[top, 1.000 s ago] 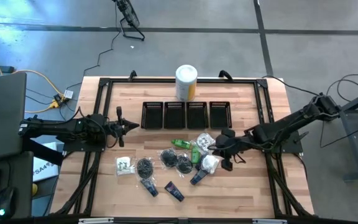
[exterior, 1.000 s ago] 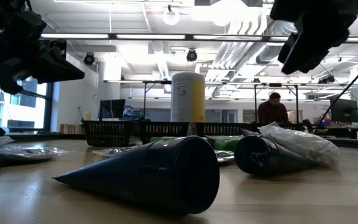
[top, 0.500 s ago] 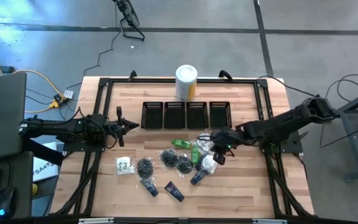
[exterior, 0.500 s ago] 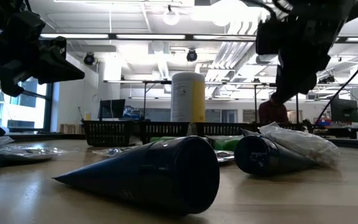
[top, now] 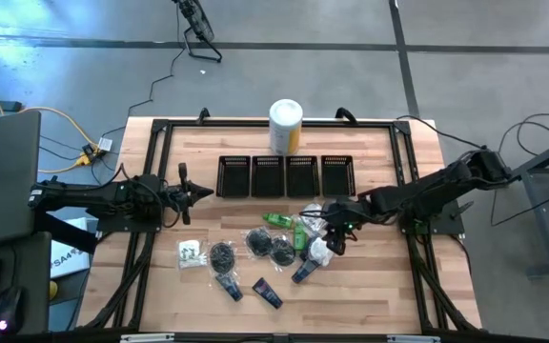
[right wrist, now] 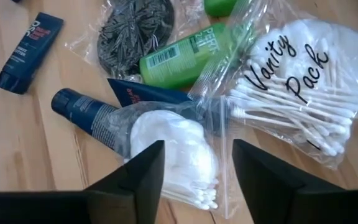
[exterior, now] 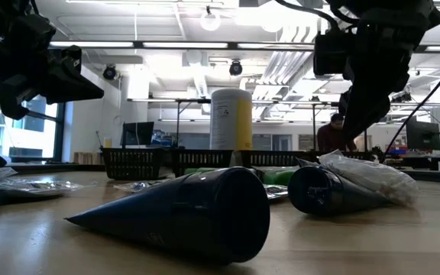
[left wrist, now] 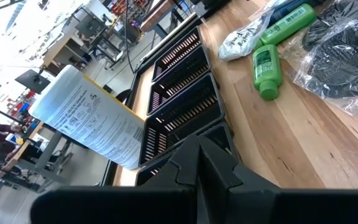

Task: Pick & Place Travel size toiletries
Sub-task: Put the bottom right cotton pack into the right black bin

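Observation:
The travel size toiletries lie in a loose heap on the wooden table [top: 370,276]. They include green bottles [right wrist: 185,56], dark blue tubes [right wrist: 86,115], black bagged bundles [top: 255,243], a clear sachet of cotton pads and swabs [right wrist: 173,149] and a "Vanity Pack" sachet [right wrist: 303,93]. My right gripper [right wrist: 194,180] hovers open just above the cotton sachet at the heap's right end [top: 320,251]; a finger stands on either side of it without touching. My left gripper [top: 198,193] waits shut over the table's left part, clear of everything.
Several black mesh bins [top: 286,176] stand in a row at mid-table, with a tall white-and-yellow canister [top: 286,124] behind them. A white sachet [top: 191,252] lies at the heap's left end. Bare wood lies along the near edge. A person [exterior: 334,134] stands in the room beyond the table.
My right gripper has come down above the cotton sachet. The toiletries lie as before.

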Robot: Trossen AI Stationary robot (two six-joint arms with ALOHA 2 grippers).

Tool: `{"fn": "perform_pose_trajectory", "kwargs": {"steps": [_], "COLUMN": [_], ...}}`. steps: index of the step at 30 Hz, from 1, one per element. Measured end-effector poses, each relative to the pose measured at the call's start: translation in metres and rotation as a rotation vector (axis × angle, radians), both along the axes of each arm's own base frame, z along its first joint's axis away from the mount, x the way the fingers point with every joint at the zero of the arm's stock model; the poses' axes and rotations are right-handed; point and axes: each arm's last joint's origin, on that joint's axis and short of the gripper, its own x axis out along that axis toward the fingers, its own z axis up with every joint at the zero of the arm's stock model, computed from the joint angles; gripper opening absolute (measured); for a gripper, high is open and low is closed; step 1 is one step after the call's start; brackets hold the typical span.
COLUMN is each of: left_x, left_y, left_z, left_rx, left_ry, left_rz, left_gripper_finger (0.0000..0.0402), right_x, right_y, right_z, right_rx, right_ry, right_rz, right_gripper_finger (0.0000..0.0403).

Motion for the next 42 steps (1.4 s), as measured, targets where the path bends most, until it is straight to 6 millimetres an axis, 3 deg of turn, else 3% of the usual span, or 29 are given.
{"fn": "perform_pose_trajectory", "kwargs": {"steps": [8, 17, 32, 42], "left_x": [0.000, 0.000, -0.001, -0.001], "left_y": [0.000, 0.000, 0.000, 0.000], "left_z": [-0.002, -0.002, -0.002, -0.005], "left_rx": [-0.001, -0.001, 0.000, -0.002], "left_ry": [0.022, 0.022, 0.026, 0.052], "left_rz": [0.002, 0.002, 0.001, 0.001], "left_gripper_finger": [0.0001, 0.0001, 0.0001, 0.0001], "right_x": [0.000, 0.006, 0.014, 0.021], "right_y": [-0.003, -0.010, -0.009, 0.007], "right_z": [-0.001, -0.021, -0.029, -0.043], "right_rx": [0.034, 0.079, 0.114, 0.088], "right_ry": [0.021, 0.132, 0.112, 0.100], "right_rz": [-0.124, -0.299, -0.372, -0.274], "right_gripper_finger": [0.0226, 0.0273, 0.0271, 0.0270]}}
